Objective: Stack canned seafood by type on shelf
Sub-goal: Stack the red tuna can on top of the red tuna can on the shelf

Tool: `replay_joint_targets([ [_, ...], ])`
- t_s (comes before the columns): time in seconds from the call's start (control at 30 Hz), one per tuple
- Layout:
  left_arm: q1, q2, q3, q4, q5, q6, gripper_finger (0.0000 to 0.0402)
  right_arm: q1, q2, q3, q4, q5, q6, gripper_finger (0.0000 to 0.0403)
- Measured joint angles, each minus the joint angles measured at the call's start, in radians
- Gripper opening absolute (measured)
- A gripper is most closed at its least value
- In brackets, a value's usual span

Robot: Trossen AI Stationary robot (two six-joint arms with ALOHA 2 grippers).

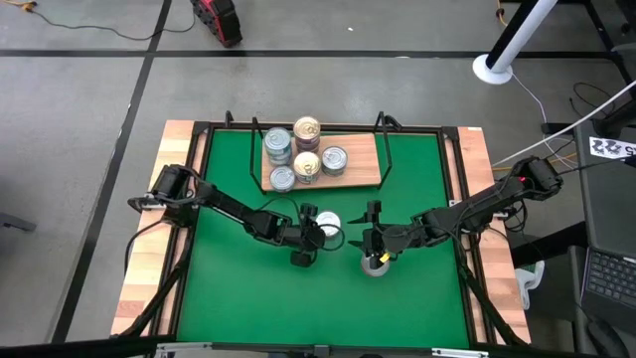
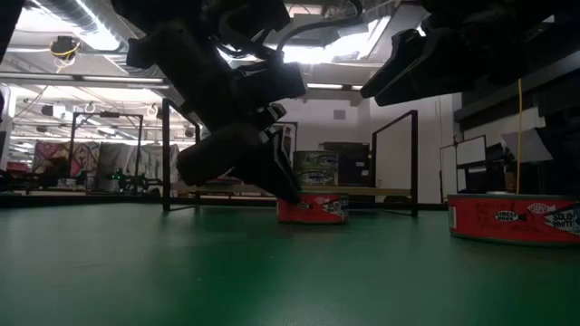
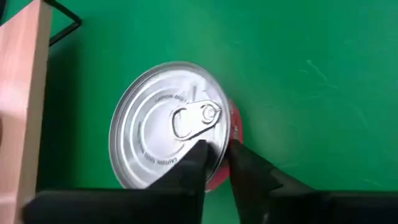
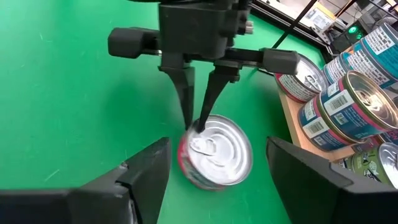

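The left tool has its two dark fingers pinched on the rim of a short round red-sided tin with a silver pull-tab lid, one finger on the lid and the other down the red wall, a hold that suits a flat tin too wide to span. This tin sits on the green bench near its middle, just in front of the shelf. The right tool waits close by with its fingers spread wide, holding nothing and looking at the same tin; a second red-sided tin lies under it, towards the bench's front edge. Farther out, the light-brown wooden shelf with a black wire frame stands at the back edge of the bench, already carrying blue and purple-labelled tins, some stacked in twos, so the red tin probably belongs in a pile of its own there.
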Motion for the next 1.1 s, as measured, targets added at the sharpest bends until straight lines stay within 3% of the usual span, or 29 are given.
replay_joint_targets([
  [0.2,0.006,-0.003,0.008,-0.003,-0.001,-0.06,0.0005,0.0,0.016,0.0,0.0,0.0,-0.012,0.0262],
  [0.5,0.008,0.001,0.065,-0.015,0.006,-0.177,0.0002,0.0,0.114,0.0,0.008,0.001,-0.154,0.0262],
  [0.73,0.012,0.001,0.109,-0.016,0.007,-0.304,0.0001,0.0,0.165,0.0,0.043,0.018,-0.166,0.0262],
  [1.1,0.064,0.001,0.162,-0.015,0.101,-0.48,0.0001,0.0,0.21,0.0,0.08,0.076,-0.257,0.0262],
])
